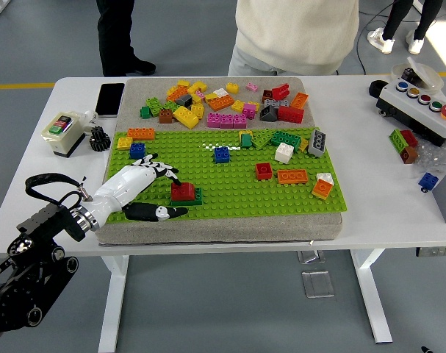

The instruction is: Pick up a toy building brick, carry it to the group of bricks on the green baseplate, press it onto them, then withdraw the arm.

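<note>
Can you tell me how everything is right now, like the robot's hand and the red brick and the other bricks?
left hand: fingers spread, holding nothing, beside the red brick.
red brick: sitting on a dark green brick on the green baseplate, not gripped.
loose bricks: heaped on the grey mat behind the baseplate.
phone: lying flat, screen dark.
person: standing at the far side, hands not visible.

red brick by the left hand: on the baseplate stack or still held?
On the stack. The red brick sits upright on a green brick on the baseplate. The left hand lies beside it, fingers spread, not gripping.
</note>
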{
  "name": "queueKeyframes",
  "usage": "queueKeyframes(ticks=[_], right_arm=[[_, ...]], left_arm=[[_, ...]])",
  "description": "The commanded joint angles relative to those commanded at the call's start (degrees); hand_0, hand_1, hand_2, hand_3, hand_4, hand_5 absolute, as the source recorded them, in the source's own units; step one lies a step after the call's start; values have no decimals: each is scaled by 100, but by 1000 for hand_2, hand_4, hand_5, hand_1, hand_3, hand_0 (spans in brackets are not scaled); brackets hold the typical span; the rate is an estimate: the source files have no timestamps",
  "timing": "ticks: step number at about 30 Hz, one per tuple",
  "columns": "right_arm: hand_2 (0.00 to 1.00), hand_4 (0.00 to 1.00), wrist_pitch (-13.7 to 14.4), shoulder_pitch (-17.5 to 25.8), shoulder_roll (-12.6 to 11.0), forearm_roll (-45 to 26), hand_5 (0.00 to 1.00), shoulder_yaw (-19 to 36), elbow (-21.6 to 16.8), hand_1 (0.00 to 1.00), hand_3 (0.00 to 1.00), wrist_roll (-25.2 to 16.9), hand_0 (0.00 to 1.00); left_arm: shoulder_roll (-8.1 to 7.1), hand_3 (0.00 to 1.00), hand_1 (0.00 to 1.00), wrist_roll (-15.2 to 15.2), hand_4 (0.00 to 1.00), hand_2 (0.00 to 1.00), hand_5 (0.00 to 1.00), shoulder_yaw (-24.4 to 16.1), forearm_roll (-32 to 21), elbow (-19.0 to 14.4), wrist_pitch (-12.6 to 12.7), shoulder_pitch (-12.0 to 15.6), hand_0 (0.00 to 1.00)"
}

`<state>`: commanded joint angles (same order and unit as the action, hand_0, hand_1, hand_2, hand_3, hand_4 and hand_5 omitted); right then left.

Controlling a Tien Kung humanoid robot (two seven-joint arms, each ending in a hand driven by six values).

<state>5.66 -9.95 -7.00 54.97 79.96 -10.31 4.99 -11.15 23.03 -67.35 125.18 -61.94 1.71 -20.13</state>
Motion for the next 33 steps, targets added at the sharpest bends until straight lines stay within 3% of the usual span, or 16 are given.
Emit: queueKeyframes(ticks=[33], right_arm=[[728,926,-5,-2,-7,-18,503,18,0,679,664,-10,758]], left_arm=[[59,632,880,-28,998,839,796,65,-12,117,-17,-29,998]])
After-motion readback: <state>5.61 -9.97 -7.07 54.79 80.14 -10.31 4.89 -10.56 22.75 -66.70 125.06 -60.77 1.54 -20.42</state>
